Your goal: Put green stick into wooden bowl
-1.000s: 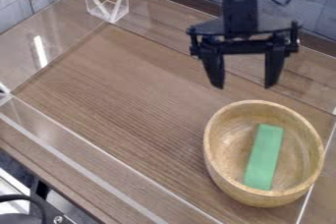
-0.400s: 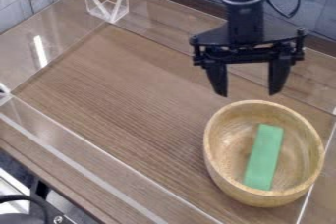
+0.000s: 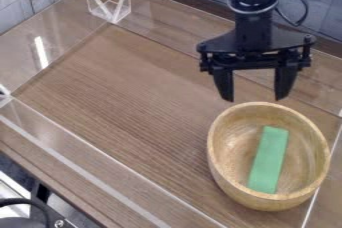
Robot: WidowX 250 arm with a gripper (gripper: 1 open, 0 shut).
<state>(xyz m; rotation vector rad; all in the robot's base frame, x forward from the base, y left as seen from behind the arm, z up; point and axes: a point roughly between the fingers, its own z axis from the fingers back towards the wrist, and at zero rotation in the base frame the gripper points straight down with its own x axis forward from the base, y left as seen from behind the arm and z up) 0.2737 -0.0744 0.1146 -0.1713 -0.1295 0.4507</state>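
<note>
The green stick [image 3: 273,158] lies flat inside the wooden bowl [image 3: 227,155], which sits at the lower right of the table. My black gripper [image 3: 257,86] hangs above the bowl's far rim, pointing down. Its two fingers are spread wide with nothing between them, and it touches neither the stick nor the bowl.
The wood-grain table [image 3: 120,92] is ringed by low clear acrylic walls [image 3: 54,142]. A small clear stand [image 3: 107,5] sits at the far left corner. The right wall runs close behind the bowl.
The gripper has shifted slightly to the right and closer to the bowl, and has twisted a little. The stick and bowl have stayed put.
</note>
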